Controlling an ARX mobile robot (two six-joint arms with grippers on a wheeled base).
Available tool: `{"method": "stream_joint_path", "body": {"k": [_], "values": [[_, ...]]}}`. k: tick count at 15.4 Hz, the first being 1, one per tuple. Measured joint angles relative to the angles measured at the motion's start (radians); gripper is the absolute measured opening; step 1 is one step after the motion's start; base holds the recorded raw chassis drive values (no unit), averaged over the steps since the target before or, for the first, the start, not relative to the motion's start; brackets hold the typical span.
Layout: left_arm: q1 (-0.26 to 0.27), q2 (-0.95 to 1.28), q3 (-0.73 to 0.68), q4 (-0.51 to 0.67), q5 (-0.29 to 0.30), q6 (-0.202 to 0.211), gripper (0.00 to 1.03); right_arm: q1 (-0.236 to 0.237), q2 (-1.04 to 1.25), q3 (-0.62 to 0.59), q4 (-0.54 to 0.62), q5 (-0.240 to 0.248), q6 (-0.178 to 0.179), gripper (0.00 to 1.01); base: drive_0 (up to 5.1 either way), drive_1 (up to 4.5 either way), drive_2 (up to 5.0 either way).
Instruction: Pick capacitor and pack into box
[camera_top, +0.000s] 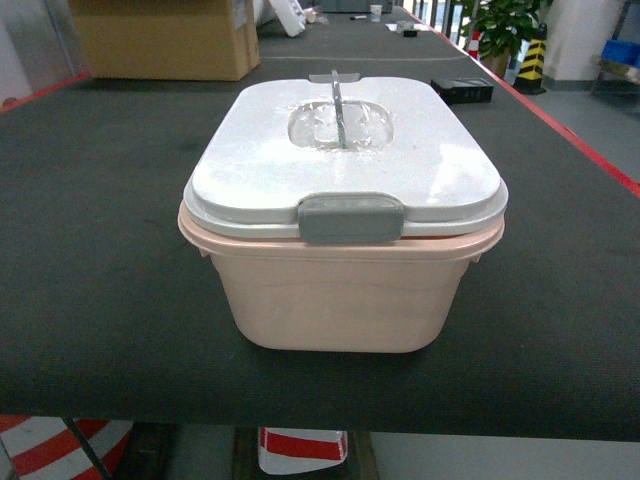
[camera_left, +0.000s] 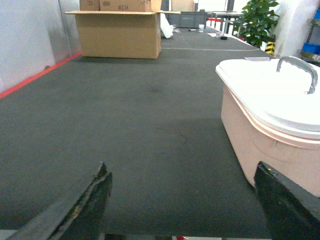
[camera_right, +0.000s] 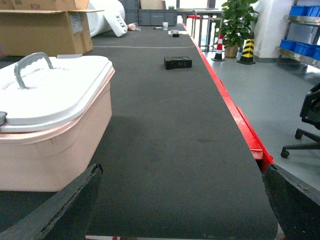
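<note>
Both claws, left (camera_left: 182, 200) and right (camera_right: 182, 202), are hanging spread apart and empty beside the lidded box (camera_top: 340, 290) on the worktop (camera_top: 100, 250); no capacitor is showing, so packing risks stalling against the lid (camera_top: 345, 160).

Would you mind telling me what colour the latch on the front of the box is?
Grey: the latch on the pink box, clearest in the head view.
</note>
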Motion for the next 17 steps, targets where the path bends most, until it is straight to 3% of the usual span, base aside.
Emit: {"method": "stream_joint_path", "body": {"k": [1,17], "values": [[0.000,0.000,0.000,0.000,0.000,0.000,0.99,0.000,0.000,0.000,0.000,0.000,0.000,0.98,0.0,0.00,0.0],[0.000,0.000,0.000,0.000,0.000,0.000,0.98,0.000,0.000,0.000,0.000,0.000,0.000,0.98,0.0,0.00,0.0]]}}
